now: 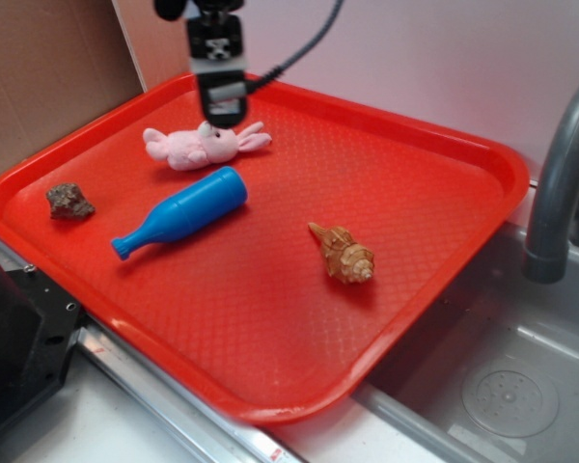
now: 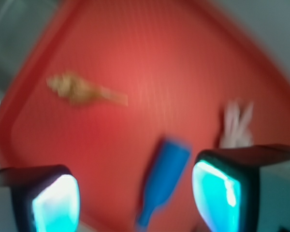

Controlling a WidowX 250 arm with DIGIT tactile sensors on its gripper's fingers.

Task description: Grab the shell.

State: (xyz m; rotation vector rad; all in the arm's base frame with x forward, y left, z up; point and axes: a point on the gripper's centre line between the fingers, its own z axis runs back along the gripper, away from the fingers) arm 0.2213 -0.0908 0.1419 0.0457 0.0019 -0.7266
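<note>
Shell (image 1: 344,255) lying flat on red tray (image 1: 444,154), right of blue bottle (image 1: 181,213), untouched; fingers (image 2: 55,203) spread wide, empty; likely light, rigid, brittle, knobbly; best gripped across broad whorled body, not pointed tip.

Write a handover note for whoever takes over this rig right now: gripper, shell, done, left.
Gripper: open, empty, up over the back of the red tray above the pink toy.
Shell: lying free on the tray's right side, tip toward the back left, apart from the blue bottle and the rock.
Done: nothing grabbed.
Left: move to the shell, lower, close, lift.
</note>
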